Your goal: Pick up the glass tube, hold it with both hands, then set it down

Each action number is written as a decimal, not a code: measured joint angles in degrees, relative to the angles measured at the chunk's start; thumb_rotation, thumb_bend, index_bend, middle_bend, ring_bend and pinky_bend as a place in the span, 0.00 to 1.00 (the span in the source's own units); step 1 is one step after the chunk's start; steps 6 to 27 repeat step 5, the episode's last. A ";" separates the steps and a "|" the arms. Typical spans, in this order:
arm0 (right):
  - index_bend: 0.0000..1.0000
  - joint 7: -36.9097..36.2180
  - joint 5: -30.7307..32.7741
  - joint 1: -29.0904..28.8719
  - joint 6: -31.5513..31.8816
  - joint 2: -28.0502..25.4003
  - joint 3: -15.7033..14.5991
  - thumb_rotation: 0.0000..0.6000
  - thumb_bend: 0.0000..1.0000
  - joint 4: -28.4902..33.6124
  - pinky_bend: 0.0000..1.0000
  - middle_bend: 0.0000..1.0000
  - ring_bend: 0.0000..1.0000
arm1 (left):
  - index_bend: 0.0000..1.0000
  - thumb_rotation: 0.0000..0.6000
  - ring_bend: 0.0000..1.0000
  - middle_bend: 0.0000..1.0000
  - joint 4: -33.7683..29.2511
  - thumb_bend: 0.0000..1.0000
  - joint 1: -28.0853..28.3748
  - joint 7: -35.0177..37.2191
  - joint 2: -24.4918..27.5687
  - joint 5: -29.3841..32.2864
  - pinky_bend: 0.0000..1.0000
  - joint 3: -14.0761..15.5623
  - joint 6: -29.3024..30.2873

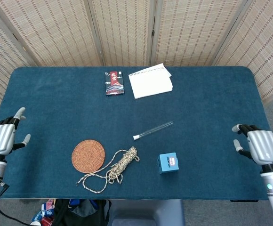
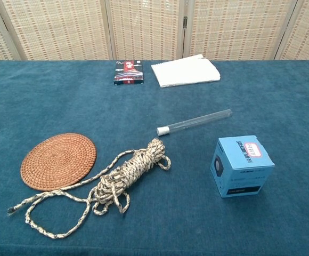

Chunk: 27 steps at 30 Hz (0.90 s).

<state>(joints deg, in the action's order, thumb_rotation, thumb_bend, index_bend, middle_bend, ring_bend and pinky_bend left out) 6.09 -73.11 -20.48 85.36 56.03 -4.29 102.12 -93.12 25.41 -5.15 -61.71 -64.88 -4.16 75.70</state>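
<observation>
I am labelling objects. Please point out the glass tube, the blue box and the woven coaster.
glass tube (image 2: 195, 122), chest view, middle of the clear body.
blue box (image 2: 242, 167), chest view, its front face.
woven coaster (image 1: 88, 155), head view, its centre.

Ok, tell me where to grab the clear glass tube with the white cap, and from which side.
Pinch the clear glass tube with the white cap at mid-length, coming straight down from above. It lies flat on the blue tablecloth, slanted, with open cloth on both long sides, so fingers can close across its thin round body. The right hand is probably the better choice, being on the uncapped end's side.
</observation>
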 measured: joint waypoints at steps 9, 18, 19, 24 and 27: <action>0.39 -1.86 -4.96 7.12 6.35 0.42 -2.16 1.00 0.39 -1.46 0.60 0.44 0.40 | 0.06 1.00 0.22 0.27 -1.55 0.33 -5.42 -0.19 -0.31 -5.58 0.26 2.35 7.18; 0.39 -1.86 -4.96 7.12 6.35 0.42 -2.16 1.00 0.39 -1.46 0.60 0.44 0.40 | 0.06 1.00 0.22 0.27 -1.55 0.33 -5.42 -0.19 -0.31 -5.58 0.26 2.35 7.18; 0.39 -1.86 -4.96 7.12 6.35 0.42 -2.16 1.00 0.39 -1.46 0.60 0.44 0.40 | 0.06 1.00 0.22 0.27 -1.55 0.33 -5.42 -0.19 -0.31 -5.58 0.26 2.35 7.18; 0.39 -1.86 -4.96 7.12 6.35 0.42 -2.16 1.00 0.39 -1.46 0.60 0.44 0.40 | 0.06 1.00 0.22 0.27 -1.55 0.33 -5.42 -0.19 -0.31 -5.58 0.26 2.35 7.18; 0.39 -1.86 -4.96 7.12 6.35 0.42 -2.16 1.00 0.39 -1.46 0.60 0.44 0.40 | 0.06 1.00 0.22 0.27 -1.55 0.33 -5.42 -0.19 -0.31 -5.58 0.26 2.35 7.18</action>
